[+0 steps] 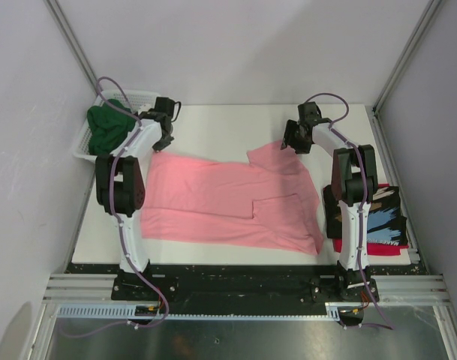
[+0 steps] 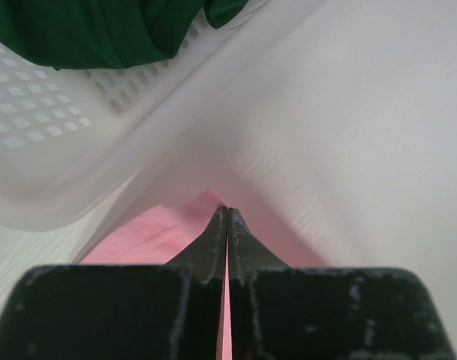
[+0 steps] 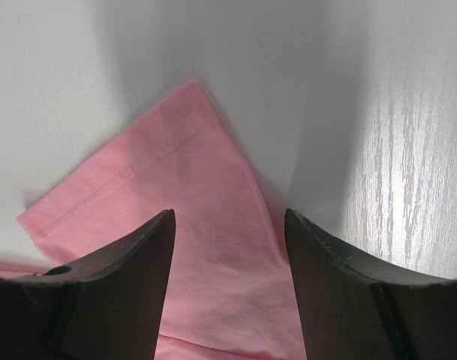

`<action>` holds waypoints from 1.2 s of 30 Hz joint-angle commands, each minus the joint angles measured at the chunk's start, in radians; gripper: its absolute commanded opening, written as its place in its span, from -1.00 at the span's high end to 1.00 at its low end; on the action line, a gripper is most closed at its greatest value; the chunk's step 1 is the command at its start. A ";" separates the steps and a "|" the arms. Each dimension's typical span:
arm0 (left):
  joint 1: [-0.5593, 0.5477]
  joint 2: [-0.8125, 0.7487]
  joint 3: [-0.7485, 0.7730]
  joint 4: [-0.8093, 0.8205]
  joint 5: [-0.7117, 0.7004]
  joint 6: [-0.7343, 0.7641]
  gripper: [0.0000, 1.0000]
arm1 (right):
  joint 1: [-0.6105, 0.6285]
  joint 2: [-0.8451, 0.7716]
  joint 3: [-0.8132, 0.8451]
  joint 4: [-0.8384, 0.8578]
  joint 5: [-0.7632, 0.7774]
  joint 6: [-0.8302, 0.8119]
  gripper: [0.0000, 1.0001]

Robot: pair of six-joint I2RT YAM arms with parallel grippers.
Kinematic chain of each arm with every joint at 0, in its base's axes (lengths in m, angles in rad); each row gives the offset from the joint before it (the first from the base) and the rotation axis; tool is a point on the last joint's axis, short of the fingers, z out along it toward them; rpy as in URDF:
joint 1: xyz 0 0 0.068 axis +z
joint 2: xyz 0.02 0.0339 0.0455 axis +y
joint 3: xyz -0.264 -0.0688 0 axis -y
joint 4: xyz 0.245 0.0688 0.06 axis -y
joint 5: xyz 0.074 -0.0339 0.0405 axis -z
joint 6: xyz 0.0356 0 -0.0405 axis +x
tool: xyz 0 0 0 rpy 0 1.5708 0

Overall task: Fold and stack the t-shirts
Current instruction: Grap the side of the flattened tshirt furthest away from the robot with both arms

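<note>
a white table [image 1: 228, 127] sits between pale grey walls [image 1: 236, 45], aluminium rails [image 1: 243, 289] along its near edge.

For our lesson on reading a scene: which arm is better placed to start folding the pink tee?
Left. The left claw is shut on the pink tee's corner beside the basket; the right claw hangs open over a sleeve, gripping nothing.

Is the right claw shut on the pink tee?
No: in the right wrist view the right claw stands open, with the pink tee showing between its separated fingers.
</note>
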 commanded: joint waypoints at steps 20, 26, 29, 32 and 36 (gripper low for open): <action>-0.004 -0.031 -0.065 0.060 -0.008 0.031 1.00 | 0.043 0.056 0.061 -0.045 0.146 -0.017 -0.04; -0.006 -0.025 -0.063 0.064 0.002 0.034 1.00 | 0.048 -0.031 -0.046 -0.016 0.154 0.005 -0.02; -0.005 -0.022 -0.061 0.066 0.010 0.033 1.00 | 0.046 -0.045 -0.057 -0.024 0.149 0.004 -0.02; -0.005 -0.020 -0.058 0.067 0.012 0.035 1.00 | 0.046 -0.054 -0.062 -0.035 0.145 0.006 0.07; -0.006 -0.016 -0.047 0.067 0.012 0.045 1.00 | 0.046 -0.075 -0.069 -0.040 0.148 0.007 0.49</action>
